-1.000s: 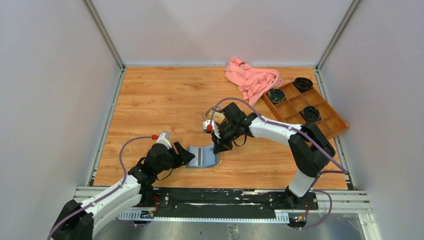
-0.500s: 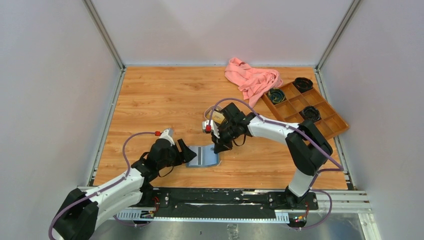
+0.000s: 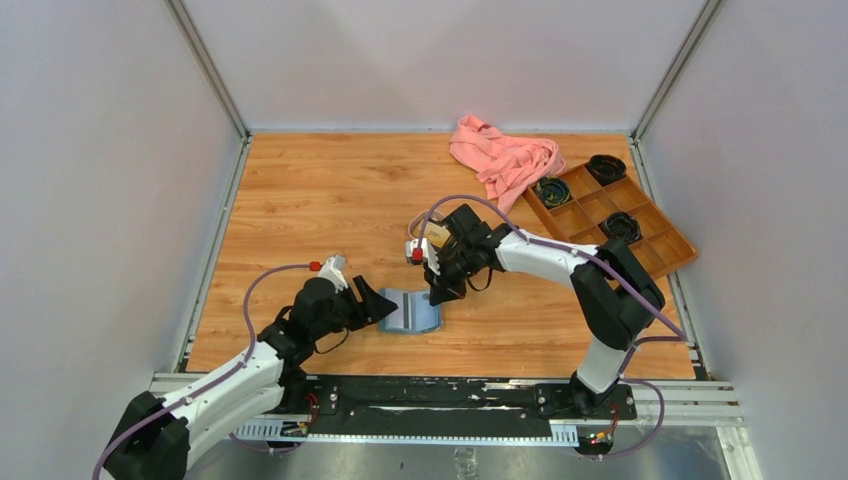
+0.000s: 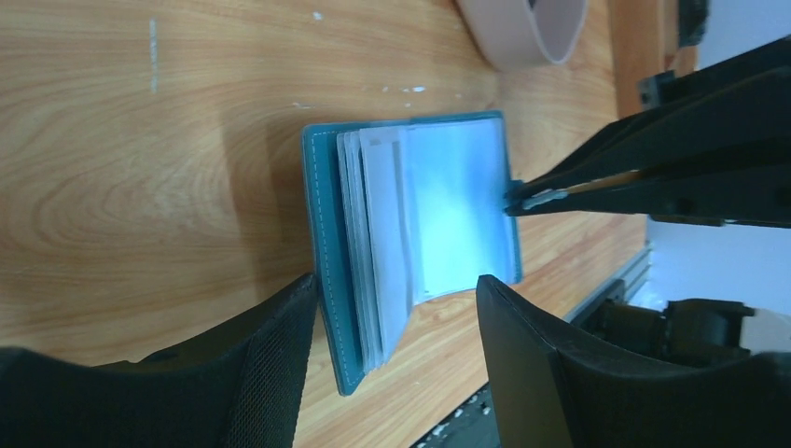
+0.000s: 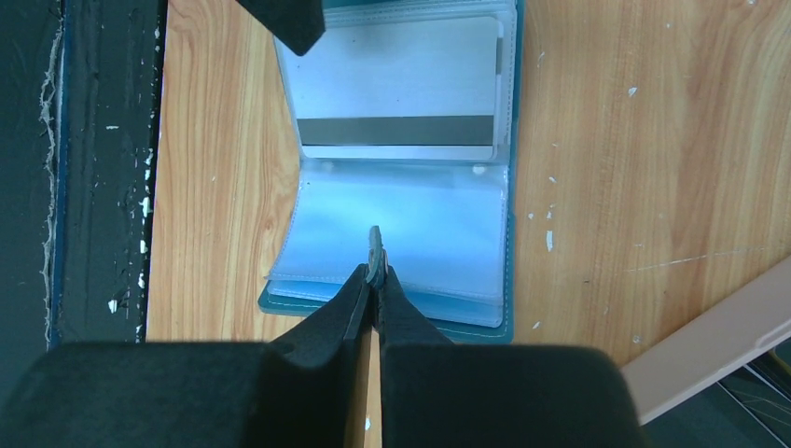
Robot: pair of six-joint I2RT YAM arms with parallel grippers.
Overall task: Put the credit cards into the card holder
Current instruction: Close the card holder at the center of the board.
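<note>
From above, the card holder (image 3: pixel 412 311) lies open on the worktop (image 3: pixel 330 200) near its front edge; at my left wrist, left claw (image 4: pixel 396 299) spread over its seemingly floppy sleeves (image 4: pixel 448 210); at my right, right claw (image 5: pixel 376 275) pinching the card (image 5: pixel 375 245) holder itself by its edge.

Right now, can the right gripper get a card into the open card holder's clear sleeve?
No. The right gripper is shut on the card holder's edge, not on a card. The left gripper stands open at the other half.
</note>
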